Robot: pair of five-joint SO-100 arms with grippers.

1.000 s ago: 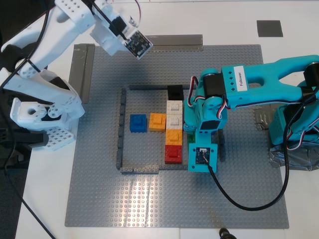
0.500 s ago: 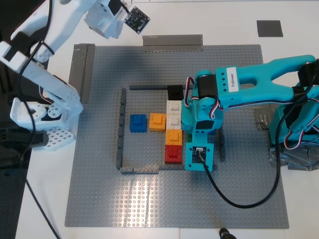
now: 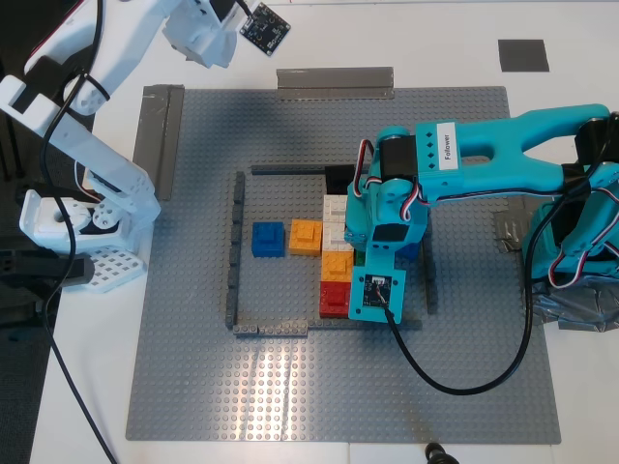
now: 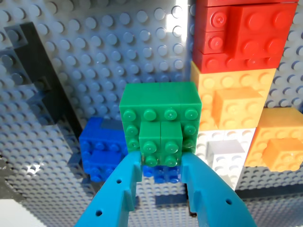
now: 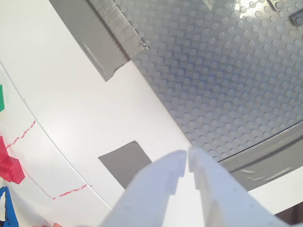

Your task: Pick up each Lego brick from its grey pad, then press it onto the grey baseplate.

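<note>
My first gripper (image 4: pixel 162 161), the teal one, is shut on the raised top of the green brick (image 4: pixel 160 113). It holds the brick against the orange brick (image 4: pixel 232 94), inside the walled area of the grey baseplate (image 3: pixel 193 367). The teal arm (image 3: pixel 387 222) hides the green brick in the exterior view. The black brick (image 3: pixel 338 178) sits near the middle of the wall's far side, partly covered by that arm. My second gripper (image 5: pixel 188 158), the white one, is shut and empty above the white table, near a grey pad (image 5: pixel 125 163). Another grey pad (image 3: pixel 523 54) lies at the exterior view's top right.
Inside the thin dark wall (image 3: pixel 232 251) stand a blue brick (image 3: pixel 268 239), orange bricks (image 3: pixel 306 236), white bricks (image 3: pixel 336 208) and a red brick (image 3: pixel 335 298). Grey tape strips (image 3: pixel 335 82) hold the baseplate's edges. The white arm's base (image 3: pixel 77 232) stands at the exterior view's left.
The teal arm has shifted toward the exterior view's left with the green brick. The white arm has moved away toward the top left edge of the view.
</note>
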